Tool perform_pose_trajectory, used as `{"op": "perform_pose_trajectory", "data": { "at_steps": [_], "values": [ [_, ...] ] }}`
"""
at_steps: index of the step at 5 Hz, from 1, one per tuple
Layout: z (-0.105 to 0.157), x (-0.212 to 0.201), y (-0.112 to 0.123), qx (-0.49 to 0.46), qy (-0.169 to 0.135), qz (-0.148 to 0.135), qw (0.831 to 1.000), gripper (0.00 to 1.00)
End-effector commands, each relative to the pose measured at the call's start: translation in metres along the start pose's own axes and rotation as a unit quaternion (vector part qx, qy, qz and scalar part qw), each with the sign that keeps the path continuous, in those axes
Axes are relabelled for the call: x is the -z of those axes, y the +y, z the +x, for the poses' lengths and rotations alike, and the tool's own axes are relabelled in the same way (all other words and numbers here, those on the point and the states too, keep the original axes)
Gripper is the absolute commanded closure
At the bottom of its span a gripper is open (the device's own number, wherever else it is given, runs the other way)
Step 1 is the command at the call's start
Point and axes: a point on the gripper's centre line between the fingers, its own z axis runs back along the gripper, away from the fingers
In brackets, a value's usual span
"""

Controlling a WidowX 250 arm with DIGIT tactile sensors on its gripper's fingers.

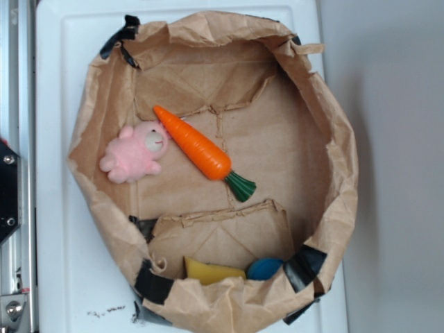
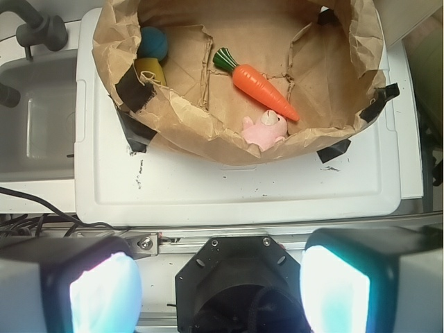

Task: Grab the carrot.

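The carrot (image 1: 198,149) lies flat on the bottom of the brown paper bag (image 1: 326,125), its tip touching the pink plush bunny (image 1: 135,152). The claw (image 2: 220,288) hangs far back from the bag, its two fingers (image 2: 104,291) wide apart and holding nothing. I think it must go over the bag's tall wall and come down on the carrot's middle, away from the bunny.

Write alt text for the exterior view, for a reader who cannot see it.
An orange toy carrot lies diagonally inside a rolled-down brown paper bag, its tip touching a pink plush bunny. A yellow object and a blue one sit at the bag's lower edge. No gripper appears.
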Motion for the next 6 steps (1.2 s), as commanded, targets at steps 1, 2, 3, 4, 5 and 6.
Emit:
{"op": "perform_pose_trajectory", "data": {
  "at_steps": [1,2,3,4,5,6],
  "values": [
    [0.0,0.0,0.0,0.0,0.0,0.0,1.0,0.0],
    [0.034,0.004,0.003,0.036,-0.009,-0.008,0.999,0.0],
    [0.069,0.019,0.003,0.091,-0.035,-0.05,0.994,0.0],
    [0.1,0.043,0.014,0.099,-0.038,-0.043,0.993,0.0],
    [0.1,0.043,0.014,0.099,-0.038,-0.043,0.993,0.0],
    [0.1,0.043,0.014,0.099,-0.038,-0.043,0.993,0.0]
  ]
}}
